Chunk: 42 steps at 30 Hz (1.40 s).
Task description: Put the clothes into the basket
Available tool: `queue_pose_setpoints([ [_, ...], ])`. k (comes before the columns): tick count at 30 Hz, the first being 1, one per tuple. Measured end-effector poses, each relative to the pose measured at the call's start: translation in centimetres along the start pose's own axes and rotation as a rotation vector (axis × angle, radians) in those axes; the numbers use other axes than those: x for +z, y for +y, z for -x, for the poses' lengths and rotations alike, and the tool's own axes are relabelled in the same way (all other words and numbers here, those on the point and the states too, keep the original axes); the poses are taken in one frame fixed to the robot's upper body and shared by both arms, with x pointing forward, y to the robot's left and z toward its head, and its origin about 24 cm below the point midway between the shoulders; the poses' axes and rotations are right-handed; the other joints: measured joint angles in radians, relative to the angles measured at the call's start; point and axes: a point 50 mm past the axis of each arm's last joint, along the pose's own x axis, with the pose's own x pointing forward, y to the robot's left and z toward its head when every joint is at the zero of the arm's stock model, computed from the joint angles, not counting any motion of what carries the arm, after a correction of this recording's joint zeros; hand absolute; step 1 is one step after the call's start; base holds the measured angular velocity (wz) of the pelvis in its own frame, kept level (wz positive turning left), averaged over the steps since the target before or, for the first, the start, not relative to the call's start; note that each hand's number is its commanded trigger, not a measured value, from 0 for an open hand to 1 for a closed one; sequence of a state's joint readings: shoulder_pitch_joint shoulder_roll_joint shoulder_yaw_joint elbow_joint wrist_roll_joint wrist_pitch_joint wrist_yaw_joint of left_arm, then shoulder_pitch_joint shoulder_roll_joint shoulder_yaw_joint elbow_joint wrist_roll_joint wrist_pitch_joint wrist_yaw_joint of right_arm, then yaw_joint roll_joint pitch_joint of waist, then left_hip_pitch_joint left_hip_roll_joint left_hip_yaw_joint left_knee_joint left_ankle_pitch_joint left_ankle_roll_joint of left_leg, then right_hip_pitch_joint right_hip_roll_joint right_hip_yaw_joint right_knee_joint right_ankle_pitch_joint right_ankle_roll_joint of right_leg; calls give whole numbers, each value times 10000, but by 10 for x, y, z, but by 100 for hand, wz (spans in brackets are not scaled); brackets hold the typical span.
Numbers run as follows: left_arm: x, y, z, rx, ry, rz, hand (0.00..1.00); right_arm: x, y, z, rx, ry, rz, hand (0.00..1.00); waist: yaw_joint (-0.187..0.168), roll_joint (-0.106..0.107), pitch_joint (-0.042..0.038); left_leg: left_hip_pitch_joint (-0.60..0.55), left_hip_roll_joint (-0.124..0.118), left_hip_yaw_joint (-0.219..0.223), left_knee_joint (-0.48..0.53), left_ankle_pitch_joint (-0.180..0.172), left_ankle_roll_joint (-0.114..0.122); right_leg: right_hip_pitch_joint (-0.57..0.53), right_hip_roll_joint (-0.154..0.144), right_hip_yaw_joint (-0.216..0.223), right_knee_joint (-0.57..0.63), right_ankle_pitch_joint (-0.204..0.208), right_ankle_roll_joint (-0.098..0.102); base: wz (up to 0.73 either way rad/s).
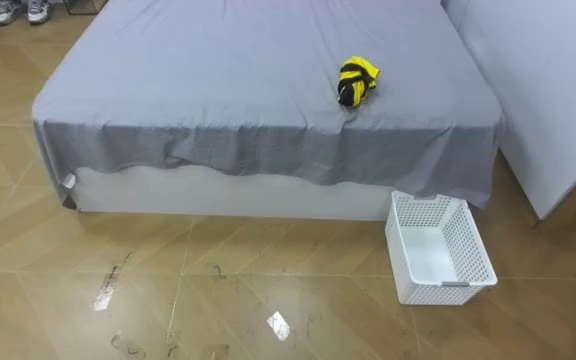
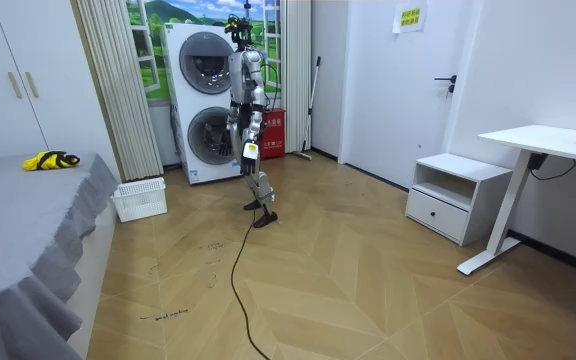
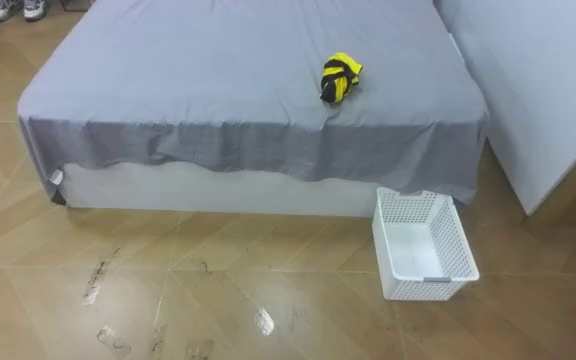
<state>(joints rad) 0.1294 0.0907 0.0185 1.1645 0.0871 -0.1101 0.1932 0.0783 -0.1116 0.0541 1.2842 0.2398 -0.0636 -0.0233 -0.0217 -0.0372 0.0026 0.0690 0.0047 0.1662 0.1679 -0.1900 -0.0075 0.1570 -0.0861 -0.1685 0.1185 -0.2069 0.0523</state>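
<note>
While the robot stands way over by the stacked white washing machines [image 2: 206,100] in the upper middle of the room view, the crumpled yellow-and-black bundle of clothes [image 1: 356,80] is sitting on the bed with the grey sheet [image 1: 218,80], a bit right of centre in the upper part of the eye view and close to the sheet's front edge. So the clothes aren't in the basket. The white perforated plastic basket [image 1: 440,248] is on the wooden herringbone floor [image 1: 218,290] in the lower right of the frame, just beside the bed's front right corner, and there's nothing inside it.

In the room view the same bundle shows at the far left edge, with the basket on the floor just right of the bed. The robot is well apart from both. Its hands [image 2: 251,150] hang low by its body, and honestly they're pretty small there, but they're released, not clenched.

Other stuff: a pair of sneakers [image 1: 18,10] in the upper left corner of the eye view, and a white desk [image 2: 548,140] and a white nightstand [image 2: 448,195] on the right side of the room view.
</note>
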Motion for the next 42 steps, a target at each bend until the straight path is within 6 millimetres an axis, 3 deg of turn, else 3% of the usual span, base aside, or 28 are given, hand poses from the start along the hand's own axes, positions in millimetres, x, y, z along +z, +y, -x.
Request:
queue_pose_setpoints([
  [9, -2, 0, 0, 62, 87, 212, 0, -1, 0, 0, 105, 45, -409, 0, -25, 7, 0, -8, 11, -47, 4, -1, 2, -10, -4, -120, 148, 2, -1, 2],
  [14, -8, 1, 2, 230, 331, 847, 0, -4, 0, 0, 122, 202, -888, 0, -28, 78, -54, 5, 8, -111, -3, -12, 19, 11, -8, -232, 178, 3, 0, 5],
  [21, -18, 1, 4, 102, 747, 1829, 0, -8, -2, 1, 306, 261, -1223, 0, 7, 212, -17, -65, 13, -136, 18, -41, 33, -5, -2, -237, 178, 3, 1, 1],
  [24, -20, 0, 5, -26, 850, 2273, 0, -10, -2, 2, 458, 284, -1333, 0, 41, 235, 12, -213, 133, -85, 456, -281, 8, -5, 71, -232, 185, 1, -1, -5],
  [27, -20, 4, 5, 49, 915, 2867, 0, -9, -1, 2, 593, 257, -1473, 0, 63, 366, 0, -826, 539, -61, 1767, -904, -115, -280, 320, -257, 631, -284, -189, -9],
  [28, -21, 6, 4, 135, 945, 3087, 0, -9, 0, 2, 705, 258, -1488, 0, 115, 338, -2, -1113, 732, -60, 2420, -1153, -190, -435, 402, -296, 987, -574, -231, -10],
  [31, -20, 13, 3, 390, 974, 3945, 0, -8, 1, 2, 721, 222, -1846, 0, 62, 215, 39, -2149, 1186, -108, 4716, -1191, -232, -611, 536, -301, 1611, -1139, -562, 10],
  [32, -20, 16, 4, 466, 888, 4286, 0, -11, -1, 2, 632, 281, -1930, 0, 30, 189, 54, -2775, 1311, -256, 5815, -1004, -3, -384, 550, -298, 1662, -1265, -658, 27],
  [33, -18, 16, 4, 488, 724, 4554, 0, -15, -6, 3, 507, 313, -2134, 0, -28, 134, 47, -3149, 963, -342, 5717, -1014, 83, -277, 442, -223, 1766, -1461, -666, 33],
  [34, -16, 15, 3, 444, 681, 4619, 0, -16, -8, 4, 433, 345, -2213, 0, -51, 126, 48, -3395, 796, -315, 5332, -990, 105, -271, 358, -228, 1784, -1536, -643, 19],
  [35, -14, 12, 4, 361, 592, 4680, 0, -18, -12, 4, 315, 393, -2259, 0, 33, 59, 22, -3887, 335, -200, 4130, -795, 2, -342, 103, -183, 1860, -1697, -485, -15],
  [36, -18, 11, 5, 391, 680, 4743, 0, -17, -14, 4, 284, 379, -2173, 0, 111, 5, 10, -4277, 109, -19, 2724, -54, -47, -372, -104, -70, 1858, -1825, -342, -39],
  [37, -23, 10, 7, 433, 807, 4737, 0, -17, -14, 4, 274, 394, -2113, 0, 150, -1, 9, -4390, 67, 7, 2246, 407, -44, -315, -231, -59, 1829, -1853, -335, -55],
  [38, -30, 9, 9, 471, 1013, 4770, 0, -18, -14, 4, 230, 433, -2007, 0, 166, -10, 12, -4521, 34, 99, 1599, 1210, 9, -76, -413, 27, 1632, -1898, -261, -35],
  [39, -31, 9, 10, 474, 1031, 4778, 0, -21, -13, 5, 226, 494, -1970, 0, 152, -77, -10, -4688, -26, 426, 1542, 1735, 263, 99, -594, 59, 1405, -2002, -78, -14],
  [40, -30, 9, 10, 492, 940, 4792, 0, -21, -13, 5, 223, 506, -1953, 0, 113, -150, -33, -4808, -138, 554, 1597, 1899, 472, 114, -712, 102, 1363, -2027, 59, 17],
  [41, -24, 9, 8, 486, 666, 4839, 0, -17, -12, 4, 187, 360, -1960, 0, 43, -329, -63, -5176, -424, 766, 2044, 1683, 914, 47, -1086, 56, 1366, -2139, 308, 37],
  [42, -20, 9, 7, 451, 496, 4811, 0, -11, -14, 4, 152, 103, -1855, 0, -30, -225, -48, -5550, -574, 908, 2836, 1120, 1199, 37, -1257, 583, 1336, -2210, 341, 38],
])
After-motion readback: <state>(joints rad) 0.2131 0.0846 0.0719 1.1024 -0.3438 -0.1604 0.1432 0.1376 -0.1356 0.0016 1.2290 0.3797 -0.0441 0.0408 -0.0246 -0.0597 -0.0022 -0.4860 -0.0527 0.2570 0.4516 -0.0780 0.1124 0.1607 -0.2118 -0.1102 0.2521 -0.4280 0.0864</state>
